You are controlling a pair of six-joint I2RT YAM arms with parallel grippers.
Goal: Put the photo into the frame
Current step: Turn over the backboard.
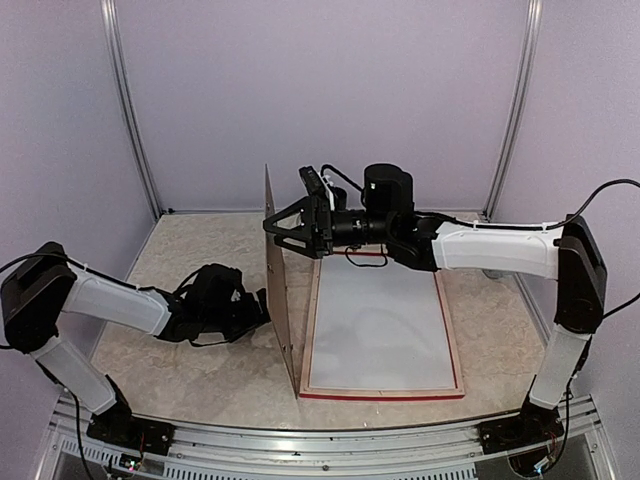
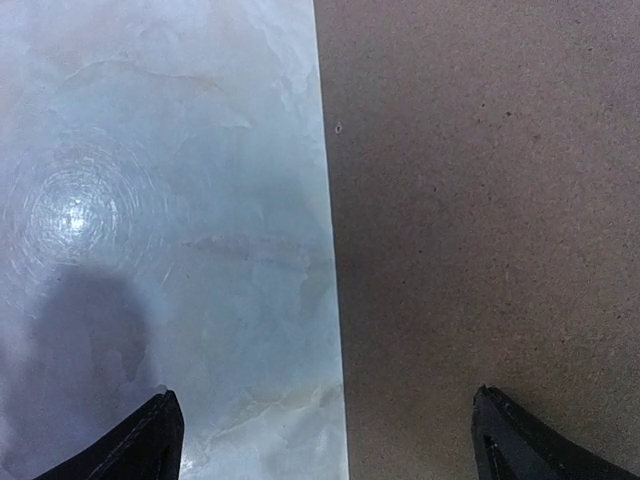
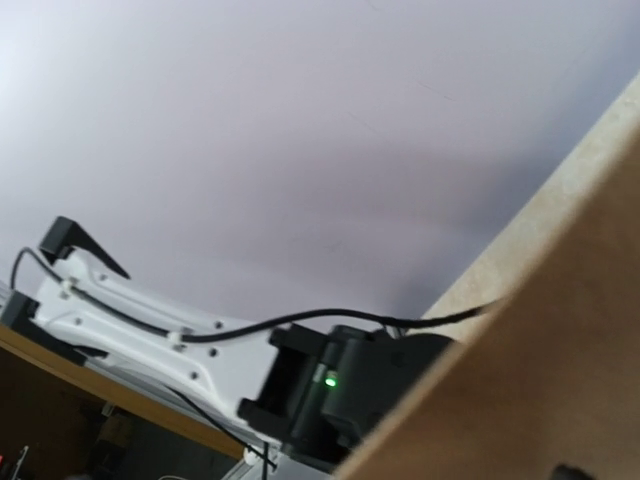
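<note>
left gripper, spread, faces the upright board from the left; right gripper, also spread, sits at its far top. frame lies flat just right, long axis near-far, nearer the right arm. photo unseen; a white sheet fills the frame.

Board upright beside frame, R tool open at board top

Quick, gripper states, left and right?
Left gripper: open, holding nothing.
Right gripper: open, beside the upright brown board, not clamped on it.
</note>
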